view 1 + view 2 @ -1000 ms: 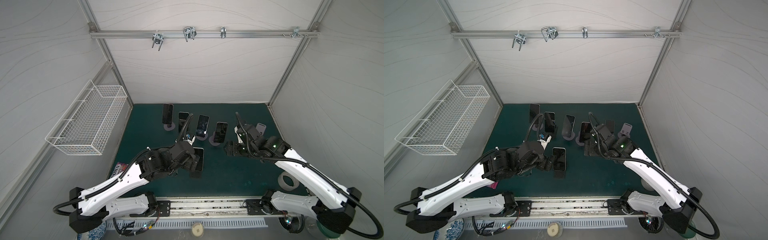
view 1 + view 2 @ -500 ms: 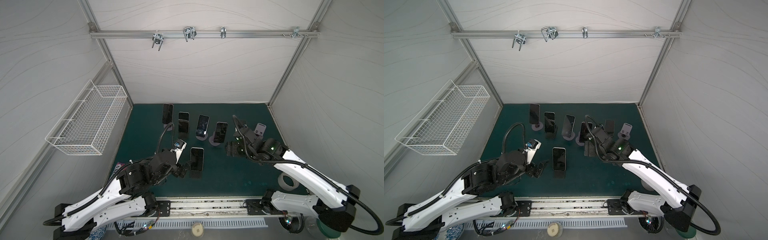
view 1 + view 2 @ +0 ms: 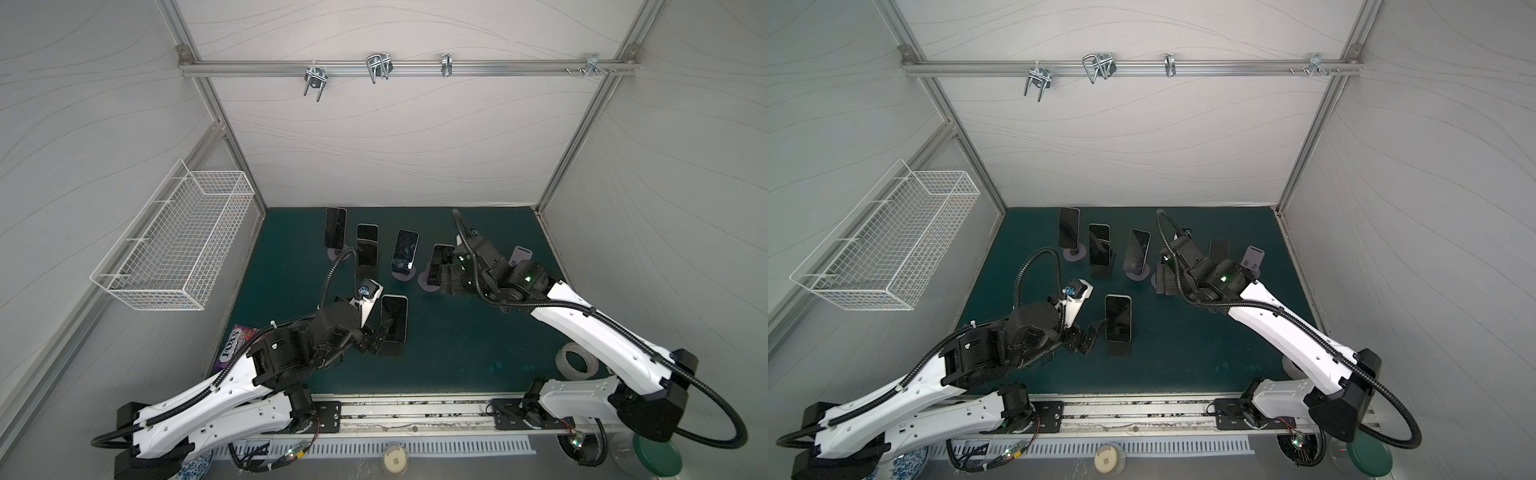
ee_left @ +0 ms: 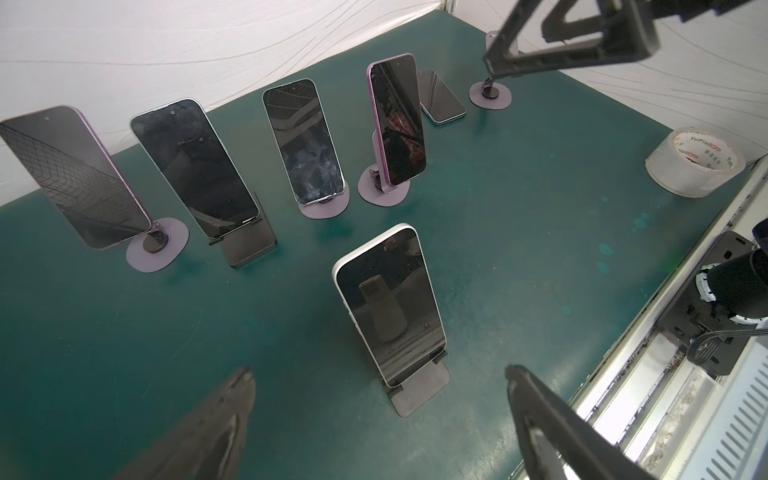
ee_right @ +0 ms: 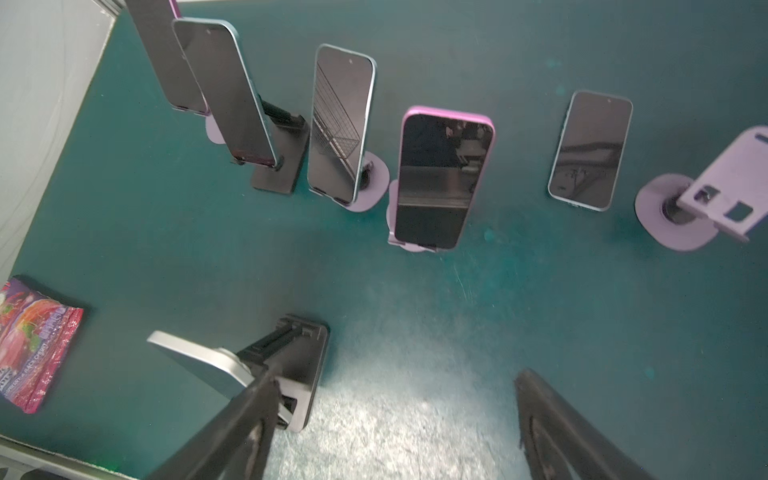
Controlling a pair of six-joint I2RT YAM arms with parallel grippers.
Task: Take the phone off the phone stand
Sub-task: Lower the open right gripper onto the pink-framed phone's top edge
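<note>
The tape roll (image 4: 673, 176) reads "YuPin BOPP", the candy packet (image 3: 232, 348) "FOXS".

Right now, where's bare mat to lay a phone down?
The widest bare mat lies between the front phone and the tape roll. A narrower strip runs between the snack packet and the back row of phones. That row is crowded.

Phone (image 3: 394, 318) on stand (image 3: 390, 349) in front of a five-phone row (image 3: 405, 251); tape roll (image 3: 577, 361) at front right.
</note>
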